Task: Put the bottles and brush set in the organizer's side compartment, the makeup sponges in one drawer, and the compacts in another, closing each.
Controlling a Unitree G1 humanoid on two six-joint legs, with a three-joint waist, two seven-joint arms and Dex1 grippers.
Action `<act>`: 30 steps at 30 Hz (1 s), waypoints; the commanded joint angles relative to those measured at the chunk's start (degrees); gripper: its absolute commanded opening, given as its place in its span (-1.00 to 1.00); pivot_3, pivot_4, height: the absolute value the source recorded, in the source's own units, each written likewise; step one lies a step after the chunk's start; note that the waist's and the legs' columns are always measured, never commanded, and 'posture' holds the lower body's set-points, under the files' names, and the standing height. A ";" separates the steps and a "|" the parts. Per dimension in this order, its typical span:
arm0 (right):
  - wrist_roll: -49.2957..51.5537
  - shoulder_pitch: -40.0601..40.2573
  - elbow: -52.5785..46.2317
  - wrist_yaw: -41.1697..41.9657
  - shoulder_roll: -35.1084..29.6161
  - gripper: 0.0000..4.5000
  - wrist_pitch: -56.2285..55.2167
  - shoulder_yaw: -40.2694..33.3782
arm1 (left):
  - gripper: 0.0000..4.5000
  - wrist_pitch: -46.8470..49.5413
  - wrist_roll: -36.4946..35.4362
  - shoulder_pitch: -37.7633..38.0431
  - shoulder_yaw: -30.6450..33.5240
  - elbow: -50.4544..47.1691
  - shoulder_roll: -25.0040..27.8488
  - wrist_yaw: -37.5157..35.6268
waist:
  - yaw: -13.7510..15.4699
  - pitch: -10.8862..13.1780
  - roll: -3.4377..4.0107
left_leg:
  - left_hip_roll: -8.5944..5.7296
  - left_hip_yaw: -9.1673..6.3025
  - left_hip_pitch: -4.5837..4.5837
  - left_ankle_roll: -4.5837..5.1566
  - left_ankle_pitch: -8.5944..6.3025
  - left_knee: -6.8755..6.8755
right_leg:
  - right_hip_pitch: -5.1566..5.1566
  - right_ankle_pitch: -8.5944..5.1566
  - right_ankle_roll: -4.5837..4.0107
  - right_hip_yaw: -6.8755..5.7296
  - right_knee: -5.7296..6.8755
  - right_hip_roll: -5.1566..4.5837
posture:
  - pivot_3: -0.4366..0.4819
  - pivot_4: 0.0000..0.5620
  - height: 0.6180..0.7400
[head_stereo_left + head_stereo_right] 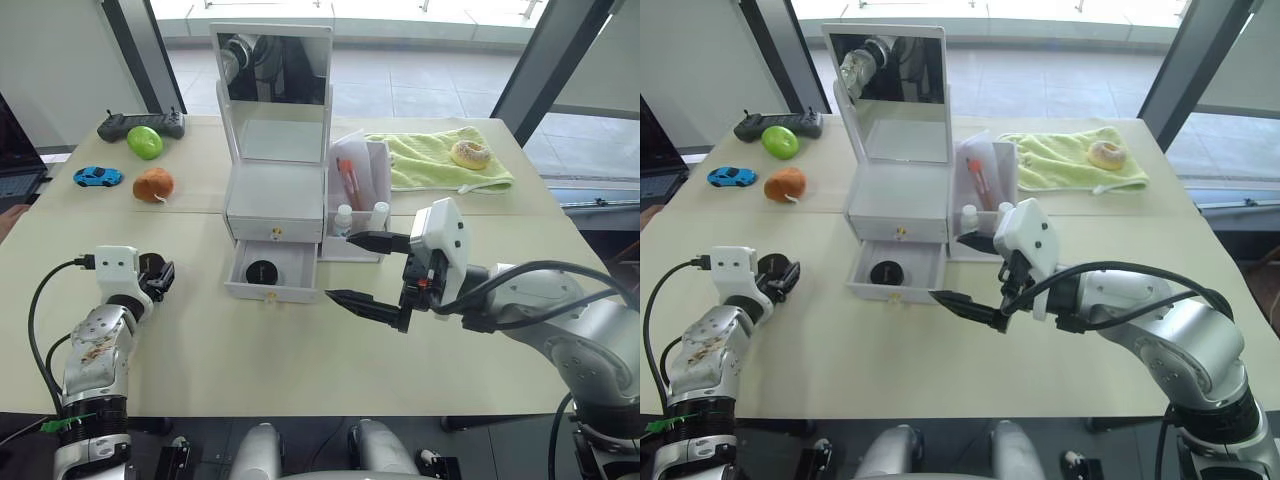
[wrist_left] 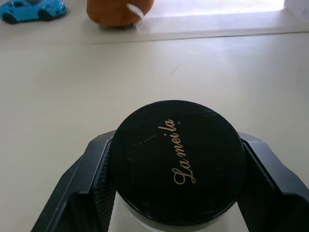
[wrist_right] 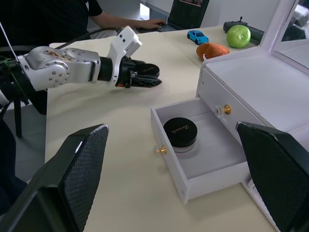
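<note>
Left gripper (image 2: pixel 174 193) clamped on a compact (image 2: pixel 177 162), lid up, low over the bench (image 1: pixel 300 350), open drawer (image 1: pixel 272 270) well off toward the right gripper (image 1: pixel 368 270), jaws wide, nearer it, second compact (image 3: pixel 180 132) inside.

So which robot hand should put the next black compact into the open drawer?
Probably the left hand: it already grips a black compact between its fingers, near the open drawer, where one compact already lies. The right hand is open and holds nothing.
</note>
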 commanded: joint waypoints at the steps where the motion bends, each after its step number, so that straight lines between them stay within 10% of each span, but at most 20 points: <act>1: 1.10 0.33 -2.03 -0.76 -0.34 1.00 0.45 -2.48 | 0.30 -2.85 -5.12 -1.42 -1.32 -8.68 3.55 -10.42 | 0.02 0.00 0.01 | 0.00 0.01 0.00 0.00 0.00 0.00 | 0.00 0.00 0.00 0.00 0.00 -0.01 | -0.05 -0.47 1.00; 12: 0.82 2.14 -3.17 -3.63 0.18 1.00 0.67 -2.96 | 0.30 5.83 -12.39 -6.78 -17.67 -14.42 12.63 -37.91 | -0.39 0.13 0.23 | 0.02 0.06 0.03 0.01 0.00 -0.06 | -0.02 -0.02 0.00 0.05 -0.03 0.08 | -0.05 -0.47 1.00; 30: 3.72 7.47 -10.68 -16.10 2.24 1.00 1.84 -4.38 | 0.30 -0.27 -2.23 -22.37 -29.11 3.00 4.66 -43.21 | -0.11 0.14 0.21 | 0.01 -0.03 -0.05 0.02 0.01 -0.01 | -0.02 -0.05 0.07 0.07 -0.07 0.17 | -0.05 -0.47 1.00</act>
